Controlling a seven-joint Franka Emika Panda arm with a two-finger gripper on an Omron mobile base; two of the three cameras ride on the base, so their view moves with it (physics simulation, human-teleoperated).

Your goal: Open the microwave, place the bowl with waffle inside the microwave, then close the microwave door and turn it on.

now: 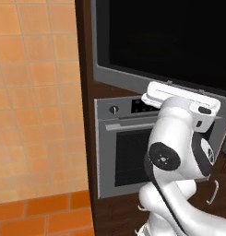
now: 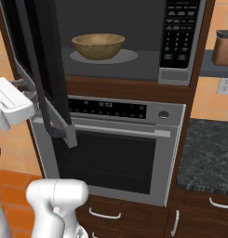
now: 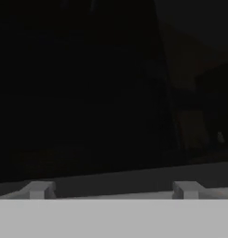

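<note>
Status, left to right.

Microwave door (image 2: 43, 69) is swung open, hanging out at roughly 9 o'clock of the cavity in the right base view. In the left base view its glossy black glass with the grey bottom strip faces the camera. So "open" is done.

The pincer (image 3: 113, 190) sits right up against that door: the hand view is nearly all dark glass, with the two finger tips (image 3: 38, 189) spread far apart at the bottom edge. Wide open, holding nothing. In the left base view the white hand is pressed near the door's lower grey strip, at about 12 o'clock of the arm's elbow. I can't tell whether it is actually touching.

The bowl (image 2: 97, 45) is inside the microwave (image 2: 134, 69), upright on the round turntable plate (image 2: 127, 56), about centre of the cavity. Tan-brown, rim up. The waffle isn't visible from this angle, as the bowl's inside is hidden. "Place" looks done.

Keypad panel (image 2: 179, 32) is at 3 o'clock of the bowl, untouched as far as I can judge.

Below is the grey oven (image 2: 115, 148), closed, not part of the job. Dark stone surface (image 2: 208, 153) is at its 3 o'clock, with a brown canister (image 2: 223, 47) up at 1 o'clock.

Left to do: push the door shut, then press start on the keypad. My read: the hand is placed for the closing push.
</note>
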